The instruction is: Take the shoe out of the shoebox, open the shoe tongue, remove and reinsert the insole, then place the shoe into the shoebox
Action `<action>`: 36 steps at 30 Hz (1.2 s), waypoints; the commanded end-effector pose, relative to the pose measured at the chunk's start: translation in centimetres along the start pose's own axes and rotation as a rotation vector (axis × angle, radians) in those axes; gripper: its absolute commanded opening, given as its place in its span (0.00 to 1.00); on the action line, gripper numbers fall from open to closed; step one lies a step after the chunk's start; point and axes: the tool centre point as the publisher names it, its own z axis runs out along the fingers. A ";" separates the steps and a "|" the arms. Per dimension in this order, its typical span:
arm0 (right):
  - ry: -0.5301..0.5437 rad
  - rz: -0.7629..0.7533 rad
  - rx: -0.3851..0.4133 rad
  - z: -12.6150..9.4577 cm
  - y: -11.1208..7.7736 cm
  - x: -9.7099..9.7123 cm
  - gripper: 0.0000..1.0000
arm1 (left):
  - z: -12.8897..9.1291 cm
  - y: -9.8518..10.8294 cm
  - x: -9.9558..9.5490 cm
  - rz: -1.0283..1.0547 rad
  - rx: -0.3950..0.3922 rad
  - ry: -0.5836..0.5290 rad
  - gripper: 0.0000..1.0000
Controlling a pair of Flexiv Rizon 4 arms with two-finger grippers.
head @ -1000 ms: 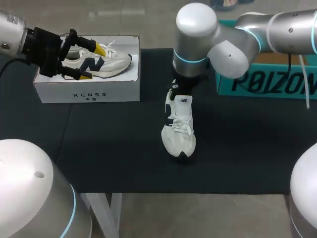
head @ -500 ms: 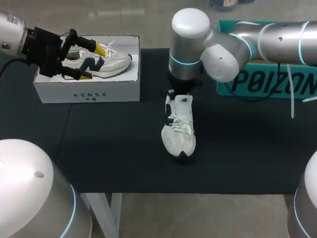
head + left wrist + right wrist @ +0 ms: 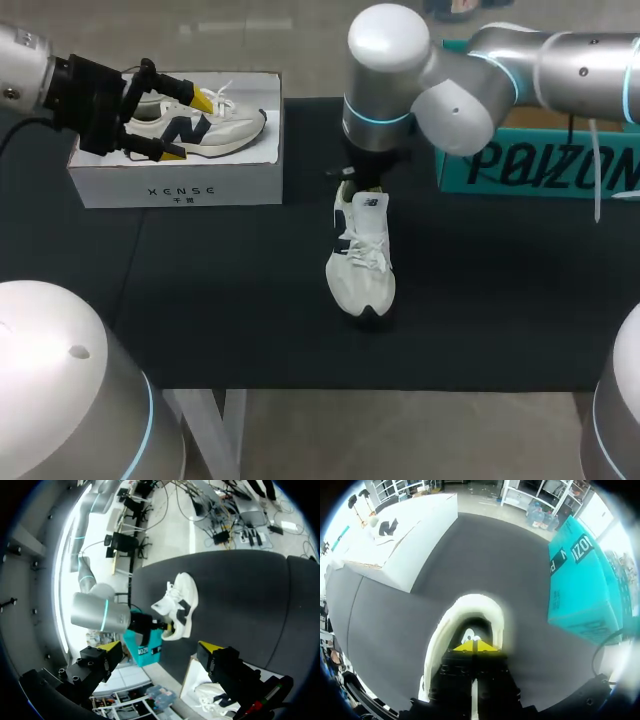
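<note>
**Off-task items on the table**

I saw a table whose top was covered by a black cloth, with a pale frame leg showing below its near edge. At the far right of the cloth stood a teal box, resting on the cloth. One long side, printed with dark lettering, faced the near edge. I could not tell whether it was open or closed.

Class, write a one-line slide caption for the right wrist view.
Right claw, tips together, at the mouth of the white shoe, between white shoebox and teal box.
</note>
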 end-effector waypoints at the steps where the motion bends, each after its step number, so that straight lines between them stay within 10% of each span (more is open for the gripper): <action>1: -0.016 0.005 0.021 0.7 -0.2 -0.1 0.00 | 0.0 0.0 -0.1 0.000 0.000 0.003 1.00; 15: 0.024 -0.033 0.152 5.3 -1.6 1.5 0.00 | 0.0 0.0 -0.1 0.000 0.000 0.003 1.00; 36: 0.085 0.001 0.148 1.8 -2.5 2.0 0.00 | 0.0 0.0 -0.1 0.000 0.000 0.003 1.00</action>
